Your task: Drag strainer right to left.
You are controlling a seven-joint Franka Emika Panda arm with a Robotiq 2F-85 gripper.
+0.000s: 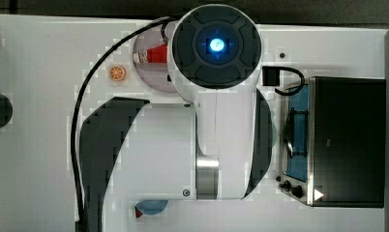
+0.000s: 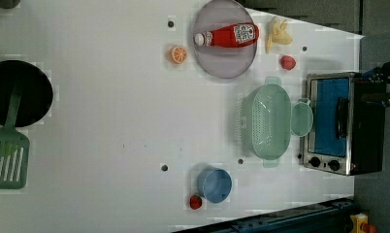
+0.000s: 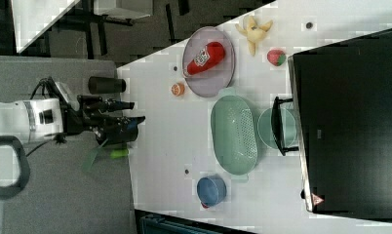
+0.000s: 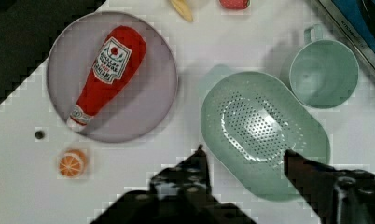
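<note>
Mint-green strainer lying vertically in the left view, seemingly upright, gripper spread, empty.

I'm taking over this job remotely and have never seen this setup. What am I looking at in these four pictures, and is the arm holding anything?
It is a single robot arm with a two-fingered gripper, working over a white table. Three cameras stand off the arm. In the top view the arm's own white body blocks most of the table. The left view shows the table best. The right view shows the arm from the side, its gripper well away from the objects. The fourth camera sits on the wrist and looks past the fingers.

On the table: the mint-green strainer, a green mug between it and a toaster oven, a grey plate carrying a ketchup bottle, an orange slice and a blue cup.

The gripper is open and holds nothing.
</note>
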